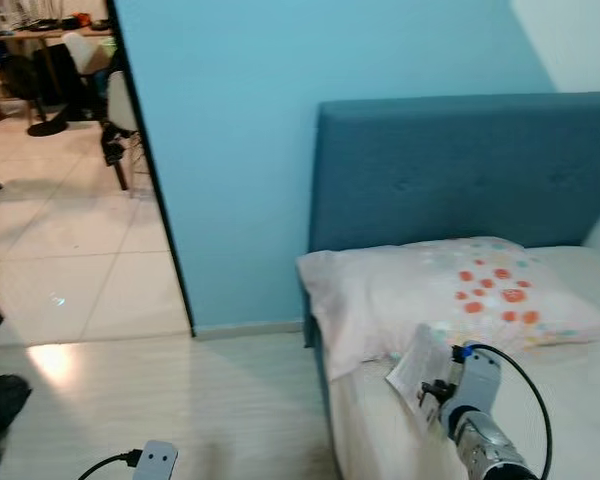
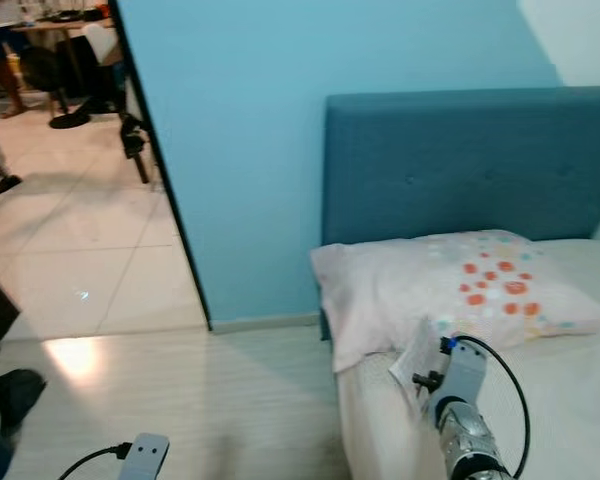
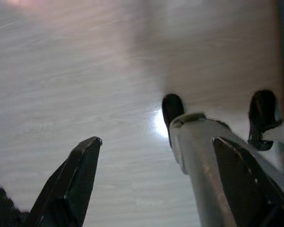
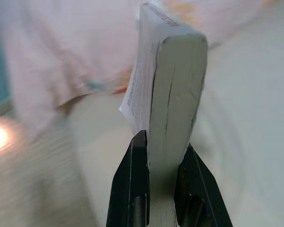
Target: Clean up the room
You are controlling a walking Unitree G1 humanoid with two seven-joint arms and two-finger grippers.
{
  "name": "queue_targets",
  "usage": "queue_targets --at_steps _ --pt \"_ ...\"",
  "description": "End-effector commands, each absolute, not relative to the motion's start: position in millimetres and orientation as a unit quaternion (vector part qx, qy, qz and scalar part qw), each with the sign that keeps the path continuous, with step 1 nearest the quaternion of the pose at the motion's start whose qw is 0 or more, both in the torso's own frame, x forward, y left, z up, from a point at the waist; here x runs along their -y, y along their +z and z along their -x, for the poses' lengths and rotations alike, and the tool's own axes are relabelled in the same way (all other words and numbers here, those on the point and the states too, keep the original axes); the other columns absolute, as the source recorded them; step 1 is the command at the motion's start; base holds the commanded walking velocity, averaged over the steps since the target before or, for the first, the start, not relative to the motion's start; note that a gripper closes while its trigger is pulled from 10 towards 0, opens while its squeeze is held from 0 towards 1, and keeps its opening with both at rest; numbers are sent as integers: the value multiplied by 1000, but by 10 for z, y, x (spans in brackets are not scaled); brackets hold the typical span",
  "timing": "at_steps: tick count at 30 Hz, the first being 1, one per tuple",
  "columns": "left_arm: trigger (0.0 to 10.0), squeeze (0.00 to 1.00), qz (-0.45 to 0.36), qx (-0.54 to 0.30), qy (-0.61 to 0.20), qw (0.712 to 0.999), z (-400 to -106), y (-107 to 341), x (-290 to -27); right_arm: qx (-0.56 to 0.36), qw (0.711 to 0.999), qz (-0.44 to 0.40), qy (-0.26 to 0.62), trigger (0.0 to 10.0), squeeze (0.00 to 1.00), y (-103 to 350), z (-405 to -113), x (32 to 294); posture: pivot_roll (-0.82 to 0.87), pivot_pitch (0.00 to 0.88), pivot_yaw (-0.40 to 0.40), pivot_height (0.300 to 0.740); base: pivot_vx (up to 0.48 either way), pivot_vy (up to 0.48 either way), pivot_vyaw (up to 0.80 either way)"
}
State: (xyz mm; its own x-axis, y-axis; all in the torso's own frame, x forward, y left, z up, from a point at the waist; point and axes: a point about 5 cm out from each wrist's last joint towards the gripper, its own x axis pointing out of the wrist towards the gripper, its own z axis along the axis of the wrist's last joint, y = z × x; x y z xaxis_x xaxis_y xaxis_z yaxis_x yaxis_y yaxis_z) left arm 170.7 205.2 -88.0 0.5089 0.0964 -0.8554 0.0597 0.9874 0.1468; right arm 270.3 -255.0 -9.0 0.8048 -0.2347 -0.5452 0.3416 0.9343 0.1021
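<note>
A thick white paperback book (image 4: 173, 85) stands on edge between the fingers of my right gripper (image 4: 162, 142), which is shut on its lower end. In the left eye view the book (image 1: 417, 372) hangs just above the cream mattress (image 1: 570, 400), near the left edge of the bed and in front of a pale pillow with orange dots (image 1: 450, 295). My left gripper (image 3: 157, 140) is open, held low over the light wood floor (image 3: 85, 71) with nothing between its fingers.
A blue padded headboard (image 1: 460, 170) backs the bed against a light blue wall (image 1: 240, 150). To the left an open doorway leads to a tiled room with chairs and a table (image 1: 50, 40). A dark shoe (image 1: 0, 400) is at the lower left.
</note>
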Motion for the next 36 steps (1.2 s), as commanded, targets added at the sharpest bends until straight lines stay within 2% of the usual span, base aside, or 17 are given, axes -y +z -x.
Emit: queue_targets --at_steps 1,8,10,11,12,13,14,17,26,33,36 --pt "10000 0 -88 -493 5 865 -1721 -871 -2069 -271 943 -116 -155 10000 0 -87 -2732 2496 51 3 -38 735 0 0 0" --pt "10000 0 -90 -492 1 866 -1723 -871 -2060 -269 932 -178 -168 10000 0 -110 -2720 2482 48 3 -41 715 0 0 0" --pt "10000 0 -95 -491 1 866 -1723 -870 -2063 -228 915 -292 -161 10000 0 -93 -2757 2406 52 6 -40 705 0 0 0" --pt "10000 0 -95 -491 1 866 -1723 -870 -2063 -228 915 -292 -161 10000 0 -93 -2757 2406 52 6 -40 705 0 0 0" --pt "10000 0 -97 -491 1 866 -1721 -870 -2068 -205 903 -343 -157 10000 0 -76 -2778 2378 56 10 -36 700 0 0 0" --pt "10000 0 -97 -491 1 866 -1721 -870 -2068 -205 903 -343 -157 10000 0 -76 -2778 2378 56 10 -36 700 0 0 0" --pt "10000 0 -100 -490 3 866 -1717 -870 -2076 -184 892 -384 -153 10000 0 -56 -2798 2361 57 13 -34 695 0 0 0" --pt "10000 0 -109 -489 3 865 -1711 -868 -2095 -167 879 -420 -153 10000 0 -50 -2801 2353 60 21 -29 685 0 0 0" --pt "10000 0 -129 -478 -2 869 -1734 -848 -2129 -167 860 -442 -193 10000 0 -130 -2686 2441 76 52 -16 655 0 0 0" --pt "10000 0 -154 -477 -14 865 -1674 -848 -2227 -157 852 -458 -200 10000 0 -171 -2627 2450 109 120 9 620 0 0 0" --pt "10000 0 -156 -478 -11 864 -1592 -857 -2313 -145 842 -471 -217 10000 0 -185 -2584 2511 143 166 27 620 0 0 0"
